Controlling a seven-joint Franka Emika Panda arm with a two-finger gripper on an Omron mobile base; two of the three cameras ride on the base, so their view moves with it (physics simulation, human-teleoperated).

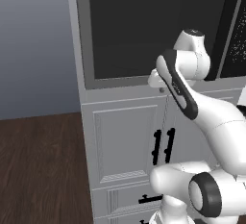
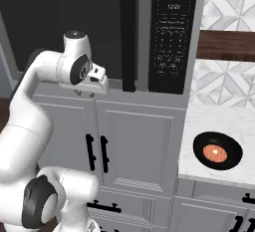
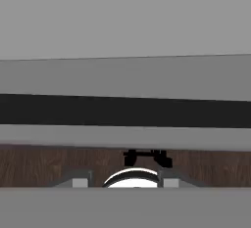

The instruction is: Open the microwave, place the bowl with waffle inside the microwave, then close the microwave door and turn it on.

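The microwave (image 2: 149,37) is built in above grey cabinets, and its dark glass microwave door (image 1: 153,26) is closed. A tall black bar handle (image 2: 128,32) stands beside the black keypad panel (image 2: 172,32). On the white counter to the right sits the black bowl with waffle (image 2: 217,150). My gripper (image 2: 92,90) hangs in front of the door's lower frame, left of the handle and far from the bowl. In the left base view the gripper (image 1: 158,84) is partly hidden by the arm. The hand view looks down the cabinet front. There the gripper (image 3: 125,183) is open, with nothing between its tips.
Grey panelled cabinet doors with short black handles (image 2: 97,154) stand below the microwave, with drawers (image 2: 104,207) under them. Dark wood floor (image 1: 43,170) lies to the left. A tiled wall and wooden shelf (image 2: 226,44) rise behind the counter (image 2: 199,166).
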